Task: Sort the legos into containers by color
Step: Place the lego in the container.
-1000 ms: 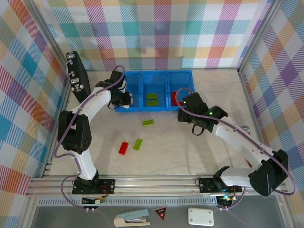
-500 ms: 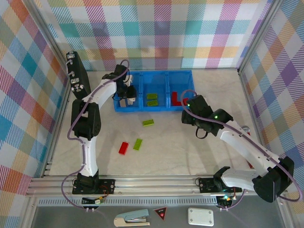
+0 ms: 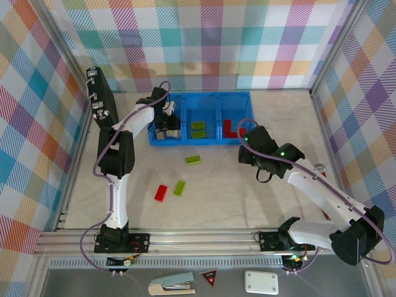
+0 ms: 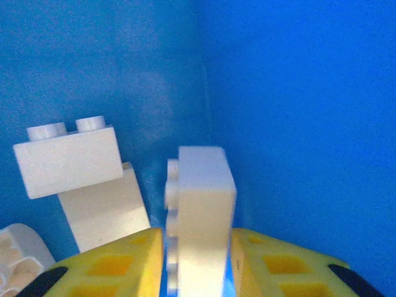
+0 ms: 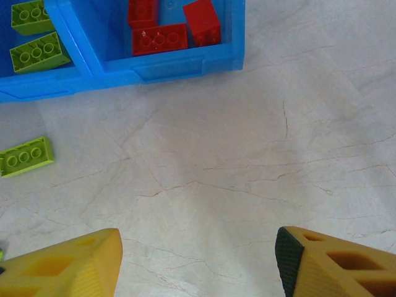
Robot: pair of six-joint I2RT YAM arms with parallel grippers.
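You get bright, even light from above; faint soft shadows on table (image 3: pixel 247 198), no glare. Left wrist view: cream brick (image 4: pixel 201 204) close, soft-edged; tray wall (image 4: pixel 297 93) grainy. Right wrist view sharp; yellow fingers (image 5: pixel 68 263) slightly blurred.

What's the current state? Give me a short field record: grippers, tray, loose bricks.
left gripper: in left compartment of tray, cream brick between its fingers, grip unclear; other cream bricks nearby
right gripper: open, empty, above bare table
middle compartment: two green bricks
right compartment: red bricks
loose on table: two stray green bricks, one stray red brick
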